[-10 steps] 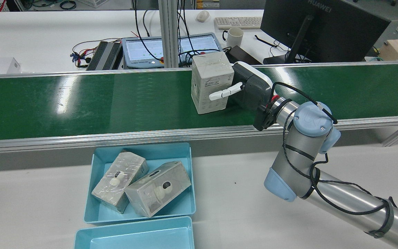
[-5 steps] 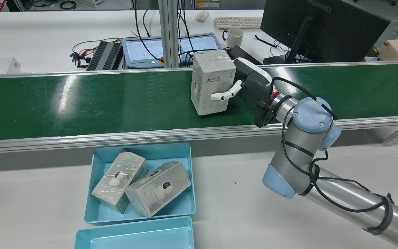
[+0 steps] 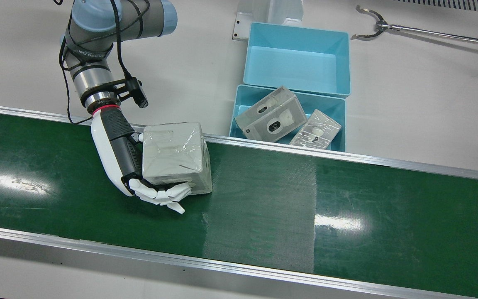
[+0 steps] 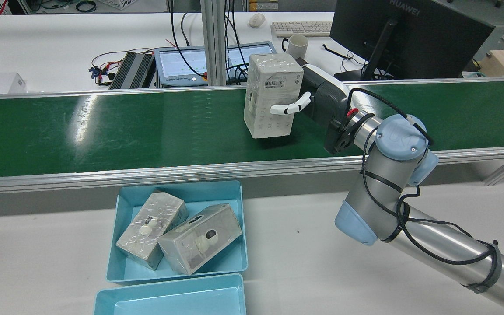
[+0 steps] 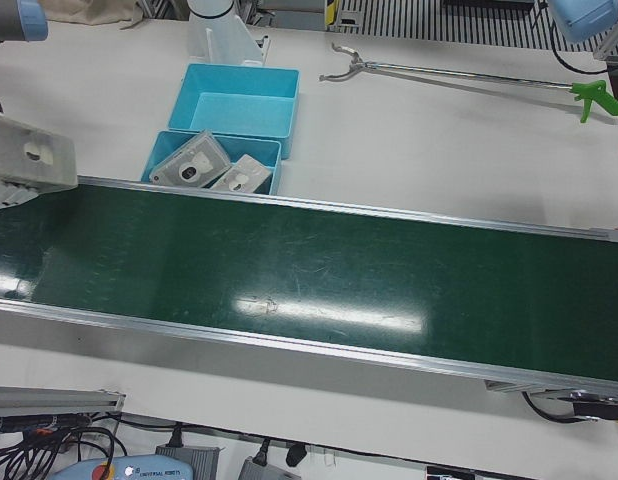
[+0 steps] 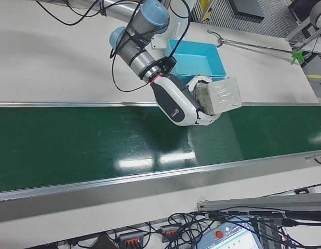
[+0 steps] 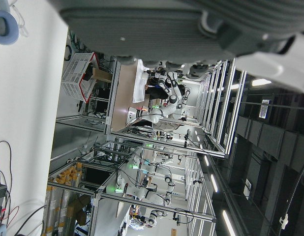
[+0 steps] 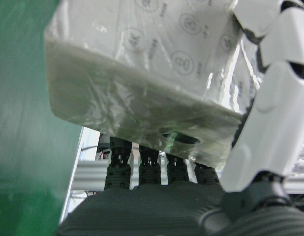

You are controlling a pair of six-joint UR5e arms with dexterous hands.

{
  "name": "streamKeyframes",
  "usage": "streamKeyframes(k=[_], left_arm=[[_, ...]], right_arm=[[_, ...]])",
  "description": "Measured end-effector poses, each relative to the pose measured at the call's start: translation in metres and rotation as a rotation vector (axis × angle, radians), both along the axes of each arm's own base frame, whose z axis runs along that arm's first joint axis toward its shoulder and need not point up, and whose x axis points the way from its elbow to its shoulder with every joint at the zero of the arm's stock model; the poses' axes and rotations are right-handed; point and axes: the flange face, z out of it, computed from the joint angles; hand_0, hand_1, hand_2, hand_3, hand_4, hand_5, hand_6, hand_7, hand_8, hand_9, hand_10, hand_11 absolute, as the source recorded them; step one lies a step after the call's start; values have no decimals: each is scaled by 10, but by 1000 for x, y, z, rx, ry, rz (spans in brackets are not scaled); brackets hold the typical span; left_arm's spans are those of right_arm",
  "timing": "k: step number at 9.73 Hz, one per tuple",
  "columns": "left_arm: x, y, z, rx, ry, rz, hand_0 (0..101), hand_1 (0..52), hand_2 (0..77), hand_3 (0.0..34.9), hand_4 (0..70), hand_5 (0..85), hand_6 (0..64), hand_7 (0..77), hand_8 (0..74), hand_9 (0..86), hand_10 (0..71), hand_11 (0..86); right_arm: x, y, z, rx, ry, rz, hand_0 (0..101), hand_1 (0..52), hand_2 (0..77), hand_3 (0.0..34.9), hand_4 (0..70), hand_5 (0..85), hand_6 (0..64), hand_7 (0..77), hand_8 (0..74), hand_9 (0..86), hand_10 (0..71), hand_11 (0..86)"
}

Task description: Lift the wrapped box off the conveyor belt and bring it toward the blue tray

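Rear view: box has risen off the belt since a second ago; right hand fingers clamped on its sides. Front view: tray well apart. Left hand's fingers: can't tell. Risk: slick wrap slipping mid-carry.

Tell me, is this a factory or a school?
Probably a robot test lab: a green conveyor belt runs past a robot arm, with a monitor and keyboard on the desk behind.
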Motion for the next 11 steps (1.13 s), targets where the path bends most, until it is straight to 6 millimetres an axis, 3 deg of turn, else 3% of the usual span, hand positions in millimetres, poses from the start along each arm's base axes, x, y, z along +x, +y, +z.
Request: streamKeyframes(k=[1,4,5,7,9,10,11], left_arm=[[0,0,0,0,0,0,0,0,11,0,0,11,5,5,5,5,5,5],[0,0,0,0,0,0,0,0,11,0,0,11,5,5,5,5,5,5],[0,0,0,0,0,0,0,0,5,0,0,11,5,5,5,5,5,5],[0,0,0,0,0,0,0,0,11,0,0,11,5,5,5,5,0,5],[0,0,0,0,0,0,0,0,11,0,0,11,5,5,5,5,0,5],[0,0,0,0,0,0,0,0,11,0,0,11,5,5,5,5,5,5],[0,0,0,0,0,0,0,0,5,0,0,11,5,5,5,5,5,5]], right_arm=[[-20,19,-11,23,1,-29,465,27,398,2,333,316,338,382,513,355,600,245],[-84,71,-32,51,-2,-67,466,27,398,2,333,316,344,387,529,355,622,245],[-101,82,-42,64,0,-68,470,27,398,3,349,327,371,387,567,360,671,240],[-127,99,-64,87,-2,-67,470,27,398,0,376,327,371,387,567,360,671,240],[-145,113,-72,95,2,-62,469,27,398,0,382,327,371,387,567,360,671,240],[-151,118,-73,97,3,-66,474,22,344,2,251,415,376,393,584,338,693,240],[-155,122,-73,98,5,-71,474,22,344,2,251,415,376,393,584,338,654,278]])
